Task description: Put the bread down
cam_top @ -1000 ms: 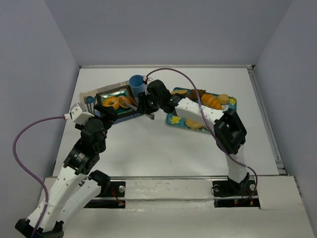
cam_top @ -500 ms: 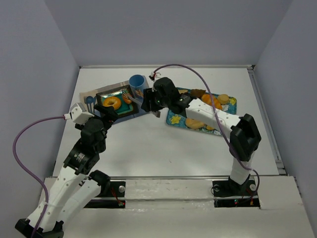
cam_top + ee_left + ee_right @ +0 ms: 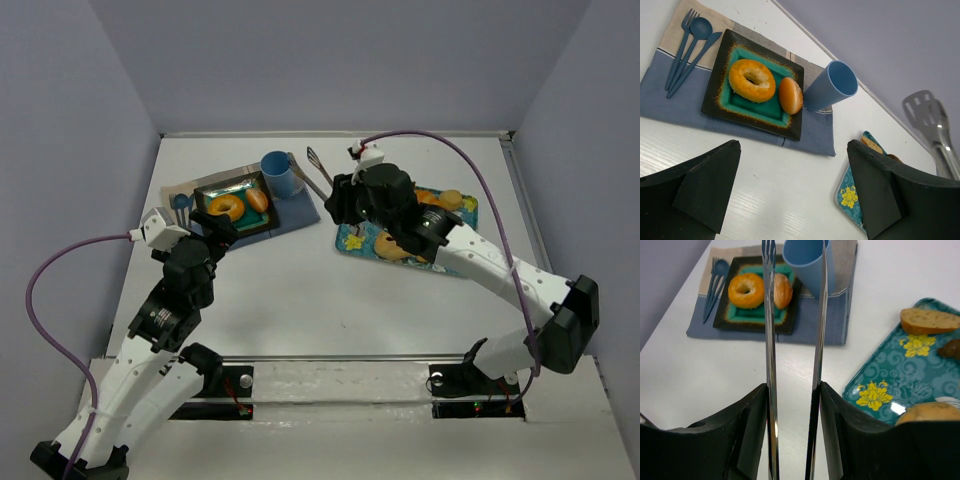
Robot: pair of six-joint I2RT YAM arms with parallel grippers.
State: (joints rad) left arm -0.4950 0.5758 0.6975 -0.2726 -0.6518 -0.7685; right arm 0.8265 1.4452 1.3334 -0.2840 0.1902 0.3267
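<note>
A black and teal square plate (image 3: 215,190) on a blue placemat holds a bagel (image 3: 225,207) and a small brown bun (image 3: 257,199); both also show in the left wrist view, the bagel (image 3: 752,80) beside the bun (image 3: 790,95). My right gripper (image 3: 345,195) is shut on metal tongs (image 3: 318,170), whose empty tips stand apart above the table between plate and tray. In the right wrist view the tongs (image 3: 770,365) point toward the blue cup. My left gripper (image 3: 215,232) is open and empty, just in front of the placemat.
A blue cup (image 3: 279,173) stands at the plate's right corner. Blue cutlery (image 3: 690,47) lies left of the plate. A teal floral tray (image 3: 350,240) at right holds several breads, among them a roll (image 3: 394,250) and a slice (image 3: 930,320).
My right arm has drawn back from over the plate to the right with the tongs. The bun now lies on the plate beside the bagel. The left arm has not moved.
</note>
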